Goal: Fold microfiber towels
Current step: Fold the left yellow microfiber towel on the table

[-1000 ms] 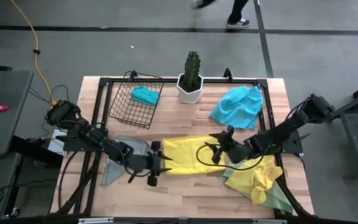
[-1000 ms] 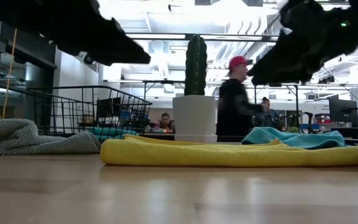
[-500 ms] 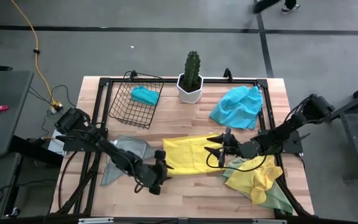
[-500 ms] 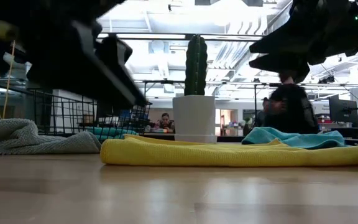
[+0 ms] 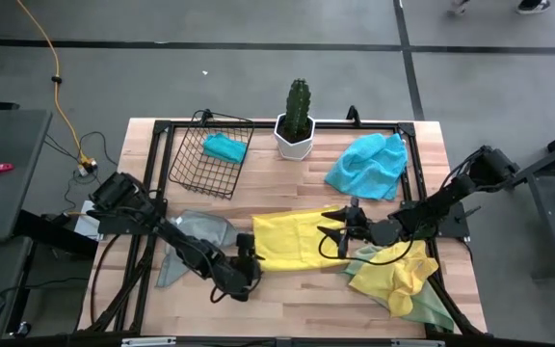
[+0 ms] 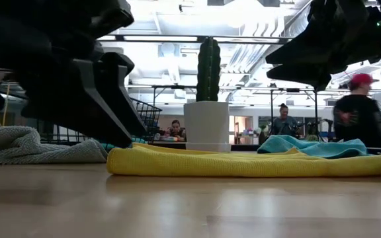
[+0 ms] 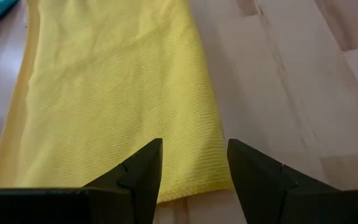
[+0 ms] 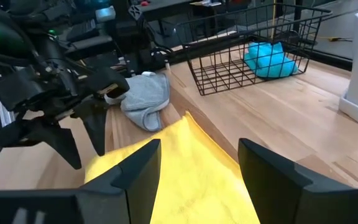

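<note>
Left gripper [image 7: 191, 171] open and empty over near corner of flat bright yellow microfiber towel [image 5: 292, 239]; right gripper [image 8: 197, 165] open, empty above opposite end, probably for folding.

Even, bright overhead light across the table [image 5: 287, 183]; shadows under both arms soft and short. No hard glare on the wood from above.

Low view: strongly backlit by ceiling strip lights [image 6: 177, 38], which bloom white. Both arms reduced to black silhouettes, close and out of focus. Near edge of the table blurred; cactus [image 6: 208, 69] sharper. Person [image 6: 357, 109] at right motion-smeared.

Left wrist view: fingers [image 7: 138, 177] dark, soft-edged; yellow towel [image 7: 104, 93] weave crisp.

Right wrist view: far background slightly soft.
</note>
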